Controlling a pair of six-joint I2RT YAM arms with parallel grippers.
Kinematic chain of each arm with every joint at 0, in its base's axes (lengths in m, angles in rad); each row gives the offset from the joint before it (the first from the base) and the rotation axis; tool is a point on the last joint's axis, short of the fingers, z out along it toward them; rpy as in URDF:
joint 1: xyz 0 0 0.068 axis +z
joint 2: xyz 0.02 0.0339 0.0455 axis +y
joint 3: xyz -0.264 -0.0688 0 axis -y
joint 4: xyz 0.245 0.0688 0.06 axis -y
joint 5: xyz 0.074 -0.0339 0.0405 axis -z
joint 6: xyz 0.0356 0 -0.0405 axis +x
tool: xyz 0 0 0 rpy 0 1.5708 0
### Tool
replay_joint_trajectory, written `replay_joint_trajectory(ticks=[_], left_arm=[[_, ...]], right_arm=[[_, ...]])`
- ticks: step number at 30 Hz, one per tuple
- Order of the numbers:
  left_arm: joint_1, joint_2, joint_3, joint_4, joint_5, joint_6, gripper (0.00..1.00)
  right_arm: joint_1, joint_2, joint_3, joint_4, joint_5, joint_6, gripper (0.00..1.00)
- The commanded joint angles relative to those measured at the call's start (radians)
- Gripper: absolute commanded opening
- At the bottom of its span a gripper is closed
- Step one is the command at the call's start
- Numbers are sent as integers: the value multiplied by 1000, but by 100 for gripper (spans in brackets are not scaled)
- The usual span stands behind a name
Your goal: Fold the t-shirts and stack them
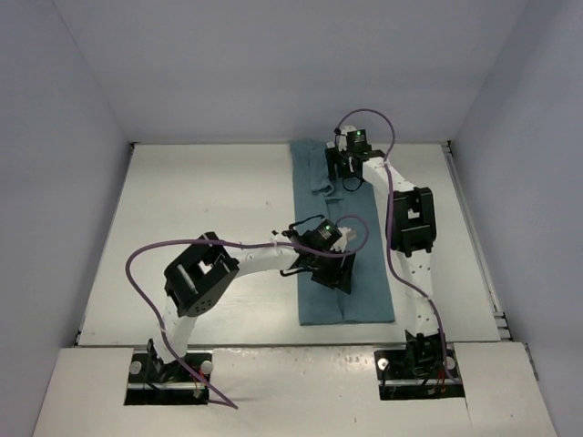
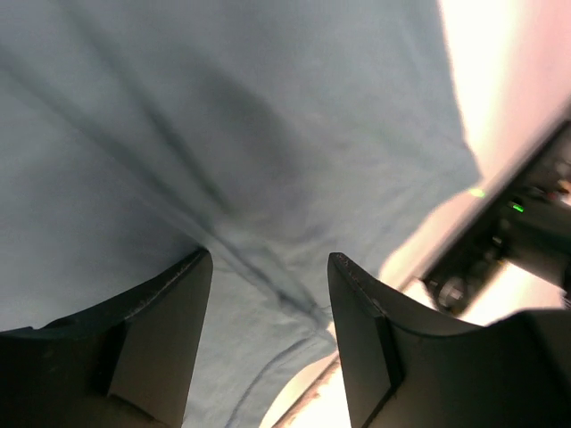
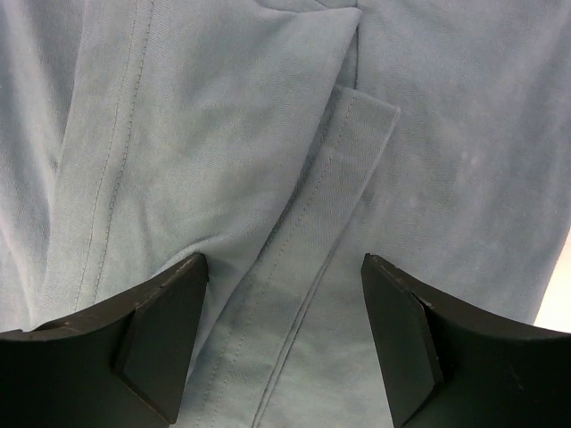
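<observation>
The teal-blue t-shirt (image 1: 360, 237) lies on the table as a long narrow strip running from the far edge to the near edge. My left gripper (image 1: 330, 273) is open low over its near part, close to the hem; the cloth (image 2: 268, 134) fills the left wrist view, with a crease running between the fingers. My right gripper (image 1: 341, 171) is open over the far end, where folded hems and a sleeve edge (image 3: 308, 223) lie between its fingers. Neither gripper holds cloth. No collar label shows.
The white table (image 1: 200, 237) stretches to the left of the shirt. Grey walls (image 1: 73, 137) close in on three sides. The right arm's base (image 2: 517, 232) shows at the right of the left wrist view.
</observation>
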Motion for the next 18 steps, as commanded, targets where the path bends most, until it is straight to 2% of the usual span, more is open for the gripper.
replay_joint_trajectory(ticks=[1, 5, 7, 9, 11, 15, 18], left_arm=[[18, -158, 81, -140, -202, 76, 54], [32, -305, 78, -228, -264, 159, 58], [53, -373, 45, -243, -274, 183, 58], [115, -492, -29, -285, -295, 214, 59], [153, -548, -64, -303, -302, 221, 60], [251, -713, -163, -335, -360, 251, 82], [266, -757, -185, -365, -378, 253, 84]], right_arm=[[-13, -192, 4, 13, 17, -22, 68], [-29, -373, -86, 10, 34, 8, 69], [-29, -404, -131, 8, 29, 25, 71], [-18, -513, -229, -7, -12, 66, 73], [-6, -549, -284, -15, -23, 79, 75], [70, -667, -523, -21, 17, 117, 77], [114, -723, -659, -23, 60, 165, 78]])
